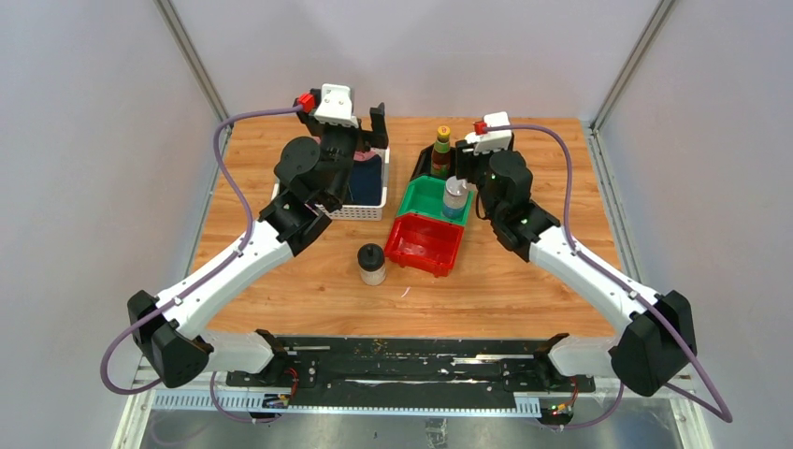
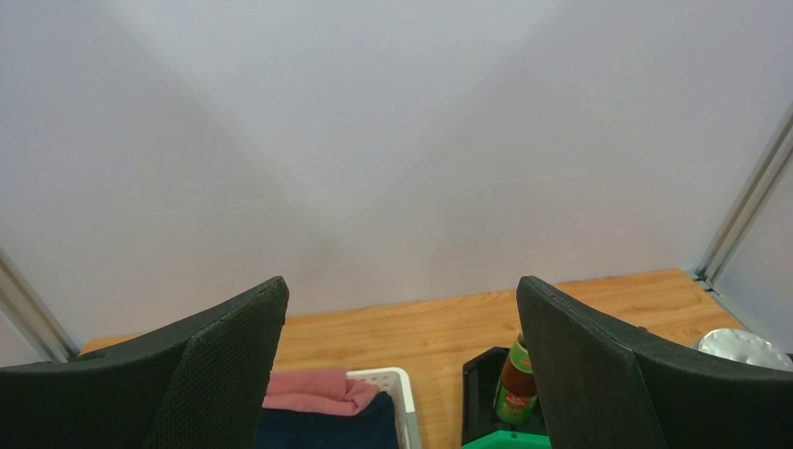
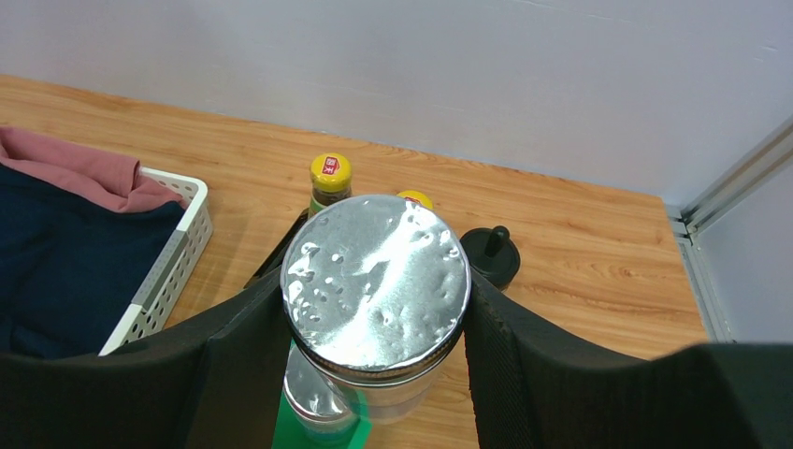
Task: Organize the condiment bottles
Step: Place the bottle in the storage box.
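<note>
My right gripper [image 3: 376,297] is shut on a silver-lidded clear shaker [image 3: 374,262] and holds it upright well above the green bin [image 1: 421,195]. A second silver-lidded shaker [image 3: 311,398] stands in that bin below it. Two yellow-capped sauce bottles [image 3: 329,180] stand in the black bin [image 1: 426,161]; of the farther one only the cap [image 3: 414,197] shows. One black-lidded pale jar [image 1: 372,264] stands on the table left of the red bin [image 1: 425,245]. A black knobbed lid [image 3: 491,254] shows beyond my right fingers. My left gripper [image 2: 400,286] hangs wide open and empty above the white basket [image 2: 400,393].
The white basket [image 1: 367,210] of dark and pink cloth sits at the back left, next to the black bin. The three bins stand in a row from back to front near the table's middle. Metal frame posts [image 3: 729,192] rise at the back corners.
</note>
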Action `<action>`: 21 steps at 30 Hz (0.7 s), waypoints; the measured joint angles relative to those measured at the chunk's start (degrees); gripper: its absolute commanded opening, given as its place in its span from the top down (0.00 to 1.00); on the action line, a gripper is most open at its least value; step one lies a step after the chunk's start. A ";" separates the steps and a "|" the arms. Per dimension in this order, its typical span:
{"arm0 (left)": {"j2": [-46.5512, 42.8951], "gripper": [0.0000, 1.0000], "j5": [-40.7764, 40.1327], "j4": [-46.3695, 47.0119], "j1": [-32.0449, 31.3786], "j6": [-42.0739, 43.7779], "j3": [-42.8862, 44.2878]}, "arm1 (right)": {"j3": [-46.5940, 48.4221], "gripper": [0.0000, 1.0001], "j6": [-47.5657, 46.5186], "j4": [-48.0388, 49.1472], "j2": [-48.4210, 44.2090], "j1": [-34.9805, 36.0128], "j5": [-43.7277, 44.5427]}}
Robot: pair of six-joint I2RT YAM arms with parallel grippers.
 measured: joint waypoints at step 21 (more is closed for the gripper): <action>0.00 0.01 0.02 -1.38 0.00 1.42 1.44 | 4.83 1.00 -0.92 0.87 7.10 3.41 0.26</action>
